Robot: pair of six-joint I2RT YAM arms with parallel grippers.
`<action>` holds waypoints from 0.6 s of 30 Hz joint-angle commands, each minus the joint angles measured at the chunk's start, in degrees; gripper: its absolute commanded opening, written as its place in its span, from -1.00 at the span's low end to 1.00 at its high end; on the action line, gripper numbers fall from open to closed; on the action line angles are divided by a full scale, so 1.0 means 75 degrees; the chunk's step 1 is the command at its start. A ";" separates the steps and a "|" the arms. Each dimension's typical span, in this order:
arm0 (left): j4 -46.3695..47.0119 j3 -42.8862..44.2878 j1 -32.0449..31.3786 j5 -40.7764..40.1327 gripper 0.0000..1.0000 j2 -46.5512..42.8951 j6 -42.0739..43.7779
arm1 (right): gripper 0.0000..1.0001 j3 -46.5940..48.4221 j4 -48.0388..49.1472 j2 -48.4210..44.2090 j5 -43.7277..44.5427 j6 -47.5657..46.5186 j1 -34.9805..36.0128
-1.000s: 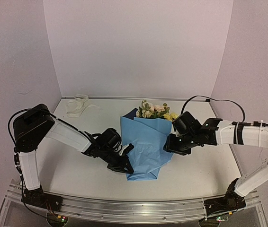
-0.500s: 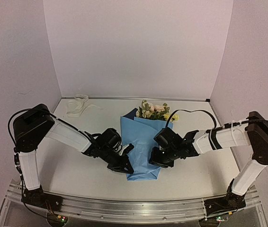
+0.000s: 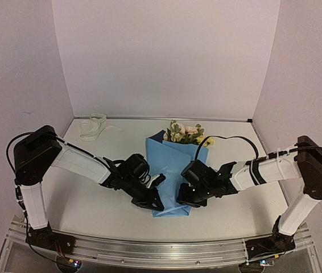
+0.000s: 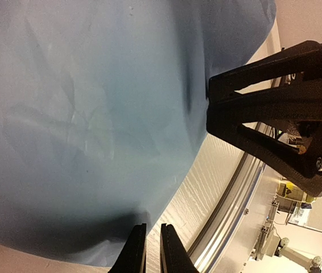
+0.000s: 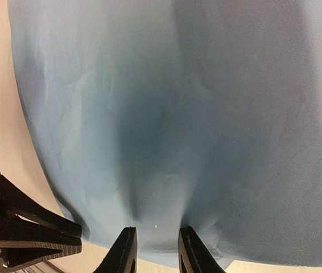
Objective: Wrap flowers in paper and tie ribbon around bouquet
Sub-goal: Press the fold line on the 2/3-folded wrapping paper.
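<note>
A white table (image 3: 93, 211) sits between pale walls (image 3: 166, 57), metal rail (image 3: 161, 253) in front.

Left arm (image 3: 78, 162) and right arm (image 3: 263, 169) — white shells between black joint housings — on black bases (image 3: 47, 236) bolted to an aluminium rail (image 3: 161, 250); a black cable (image 3: 229, 137) arcs off the right arm; black fingers (image 5: 124, 250).

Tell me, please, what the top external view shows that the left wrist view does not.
Only the top external view: pale pink, cream and yellow artificial flowers, and a long off-white ribbon lying far left. Only the left wrist view: the left fingers nearly together at the edge of the creased light blue paper sheet. Both: that sheet and the right arm's black fingers.
</note>
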 commanded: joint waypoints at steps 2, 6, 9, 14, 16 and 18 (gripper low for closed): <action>-0.0125 0.0053 -0.0055 0.0198 -0.79 -0.0272 0.0076 | -0.47 0.0132 -0.0121 -0.0157 0.0289 0.0096 0.0182; -0.0097 -0.0028 -0.0065 0.0224 -0.80 -0.0026 0.0034 | -0.47 0.0174 -0.0113 -0.0133 0.0276 0.0118 0.0269; -0.0057 -0.0104 -0.0067 0.0198 -0.80 0.0086 -0.0032 | -0.47 0.0204 -0.0111 -0.0021 0.0261 0.0128 0.0326; 0.0023 -0.0278 -0.0075 0.0143 -0.81 0.0208 -0.0121 | -0.48 0.0059 0.0002 0.0289 0.0278 0.0227 0.0363; 0.0068 -0.0383 -0.0077 0.0130 -0.81 0.0238 -0.0169 | -0.48 -0.0029 0.0057 0.0381 0.0305 0.0270 0.0360; 0.0134 -0.0504 -0.0079 0.0106 -0.81 0.0249 -0.0212 | -0.48 -0.0136 0.0134 0.0458 0.0333 0.0313 0.0371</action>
